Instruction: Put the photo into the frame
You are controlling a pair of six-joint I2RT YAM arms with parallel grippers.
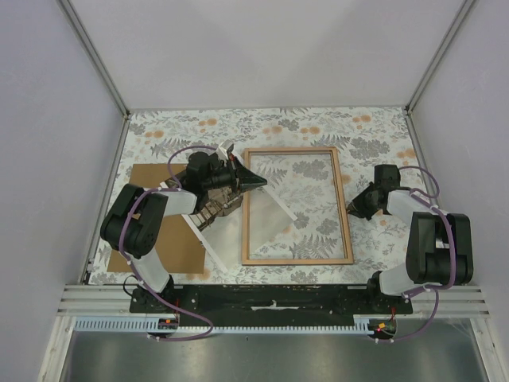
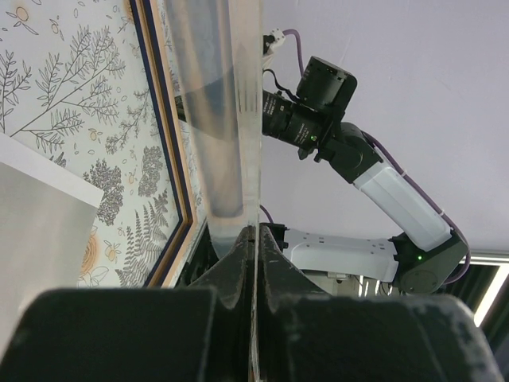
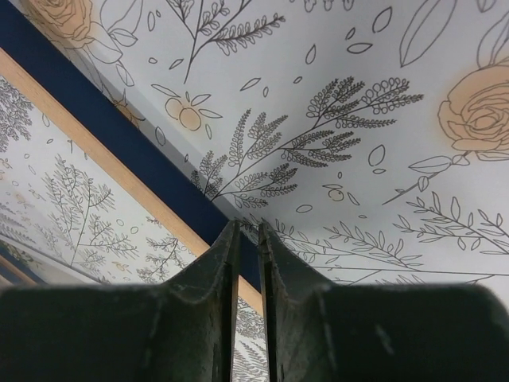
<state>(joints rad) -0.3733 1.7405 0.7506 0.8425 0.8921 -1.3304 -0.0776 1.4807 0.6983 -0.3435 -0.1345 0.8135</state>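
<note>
Pinching the clear pane [image 1: 231, 235] by its edge, jaws clamped tight, the left gripper [image 1: 253, 183] slants it over the lower left of the frame [image 1: 347, 208], likely to slide it in. The right gripper [image 1: 355, 203], all but closed on nothing, seemingly braces the right rim.

Floral-cloth tbl [image 1: 318, 123] w/ frame [image 1: 298, 260] flat at centre, brown backing panel [image 1: 183, 251] left.

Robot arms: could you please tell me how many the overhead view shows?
2. The left arm reaches across the photo at the left edge of the frame; the right arm reaches its right edge.
</note>
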